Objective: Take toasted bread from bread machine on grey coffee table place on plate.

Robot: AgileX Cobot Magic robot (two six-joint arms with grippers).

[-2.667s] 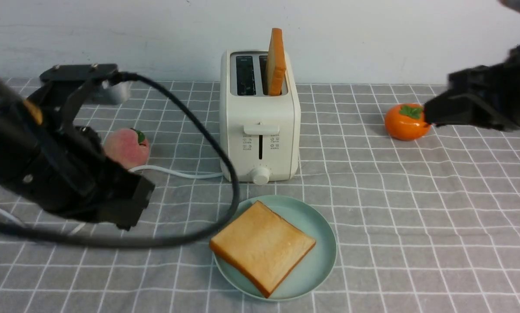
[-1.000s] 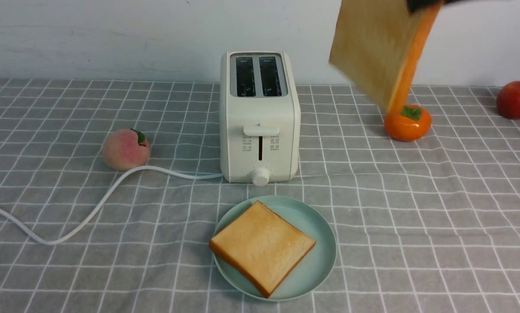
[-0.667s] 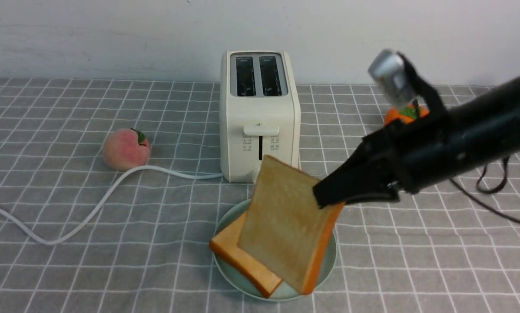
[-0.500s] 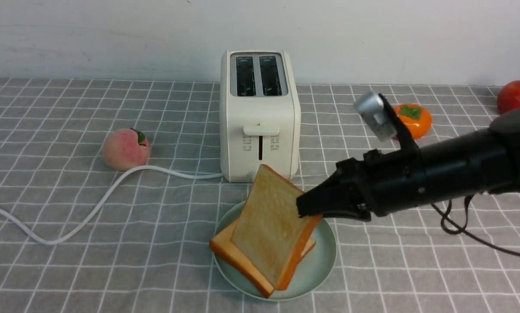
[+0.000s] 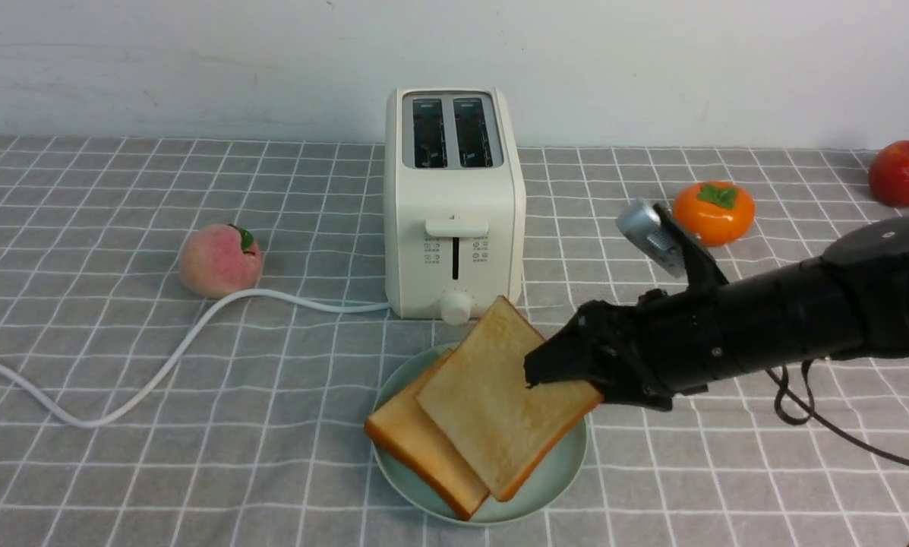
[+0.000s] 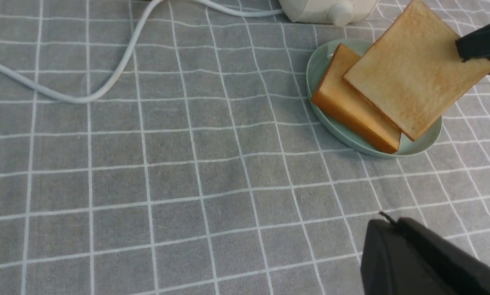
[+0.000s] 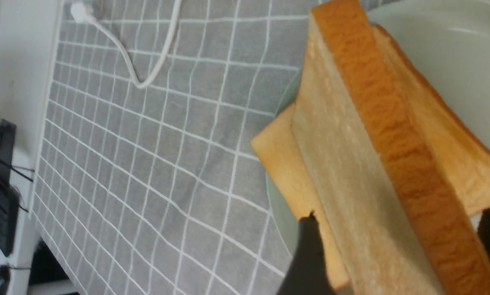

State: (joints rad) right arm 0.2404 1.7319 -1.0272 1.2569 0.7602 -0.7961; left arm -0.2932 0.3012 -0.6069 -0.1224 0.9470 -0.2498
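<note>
We found the plate (image 5: 557, 475) hemmed in: the bread machine (image 5: 454, 213) stood just behind it, and the right gripper (image 5: 538, 372), letting go of the upper slice of toasted bread (image 5: 500, 403), reached across its right side with its arm. Leftward the grey coffee table (image 5: 287, 456) lay open, crossed only by the white cord (image 5: 310, 304) near the peach (image 5: 220, 260). The persimmon (image 5: 712, 213) and apple (image 5: 904, 173) sat well apart, far right.

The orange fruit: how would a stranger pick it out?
Find the white toaster on the grey table. To its right, towards the wall, sits the orange fruit. Unlike the red apple farther right, it is squat with a green leafy cap.
</note>
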